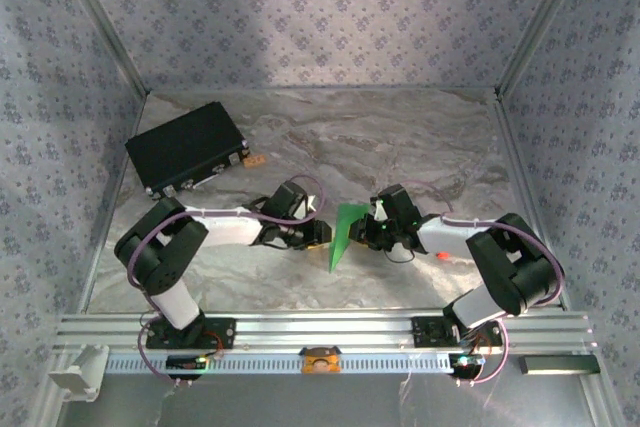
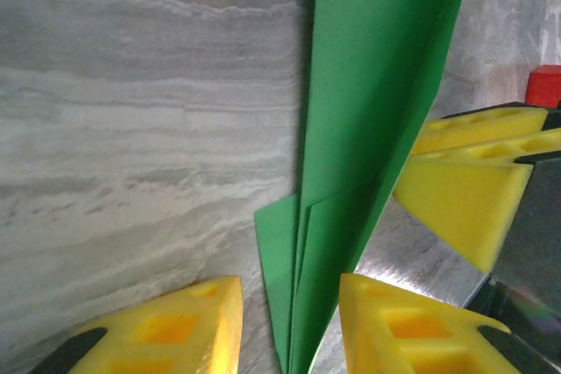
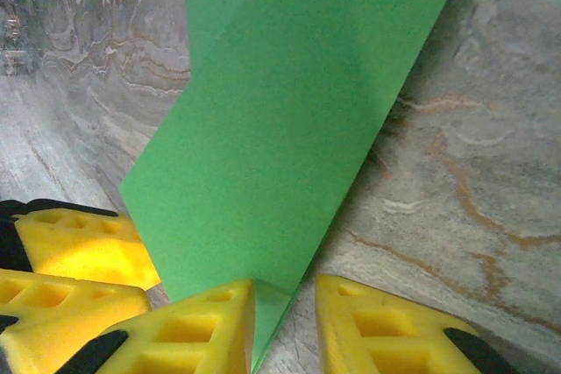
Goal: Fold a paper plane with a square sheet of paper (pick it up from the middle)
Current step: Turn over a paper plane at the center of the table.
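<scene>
We're seeing the paper plane (image 1: pixel 345 232) standing on edge at frame centre. Left gripper (image 2: pixel 289 282) fingers are standing apart round it; right gripper (image 3: pixel 285 282): can't tell if pinching. We're aiming to pinch squarely on the crease, w/o buckling.

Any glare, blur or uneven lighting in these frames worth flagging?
Top external: back wall brightest at centre, side walls dimmer, fine detail soft. Left wrist: white glare on the table beside the green paper; near yellow pads slightly soft. Right wrist: green paper evenly lit, faint shading along its fold, no glare.
</scene>
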`<state>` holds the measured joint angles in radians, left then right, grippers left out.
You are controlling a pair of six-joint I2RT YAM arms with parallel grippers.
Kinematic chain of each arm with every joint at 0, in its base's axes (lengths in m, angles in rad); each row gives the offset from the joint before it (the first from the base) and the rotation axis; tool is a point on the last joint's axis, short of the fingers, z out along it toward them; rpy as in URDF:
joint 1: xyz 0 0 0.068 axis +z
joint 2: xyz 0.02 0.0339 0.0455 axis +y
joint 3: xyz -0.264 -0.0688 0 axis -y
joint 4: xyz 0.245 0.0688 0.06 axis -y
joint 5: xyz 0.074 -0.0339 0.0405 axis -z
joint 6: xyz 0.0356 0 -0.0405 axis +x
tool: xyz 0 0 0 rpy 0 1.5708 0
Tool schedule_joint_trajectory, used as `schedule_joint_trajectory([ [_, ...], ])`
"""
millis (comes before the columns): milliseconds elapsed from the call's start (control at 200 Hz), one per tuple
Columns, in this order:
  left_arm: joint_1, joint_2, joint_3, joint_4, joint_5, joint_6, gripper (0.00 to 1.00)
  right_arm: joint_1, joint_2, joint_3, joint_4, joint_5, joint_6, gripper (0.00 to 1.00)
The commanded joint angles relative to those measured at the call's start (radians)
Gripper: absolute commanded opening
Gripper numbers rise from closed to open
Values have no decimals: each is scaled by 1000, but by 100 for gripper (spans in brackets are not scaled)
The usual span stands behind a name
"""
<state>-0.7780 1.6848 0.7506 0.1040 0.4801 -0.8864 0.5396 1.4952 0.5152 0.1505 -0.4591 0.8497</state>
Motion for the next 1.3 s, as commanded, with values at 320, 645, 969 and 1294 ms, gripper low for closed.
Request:
schedule_joint_trajectory([
  [320, 3, 65, 56, -38, 45, 23, 30, 10, 46, 20, 32, -18, 14, 25],
  [645, -4, 90, 82, -28, 75, 20, 27, 13, 71, 17, 58, -42, 25, 22],
  [969, -7, 106, 88, 1, 96, 7, 27, 12, 79, -1, 88, -59, 38, 21],
  [1294, -13, 121, 79, 56, 111, -23, 26, 6, 81, -29, 123, -73, 58, 19],
])
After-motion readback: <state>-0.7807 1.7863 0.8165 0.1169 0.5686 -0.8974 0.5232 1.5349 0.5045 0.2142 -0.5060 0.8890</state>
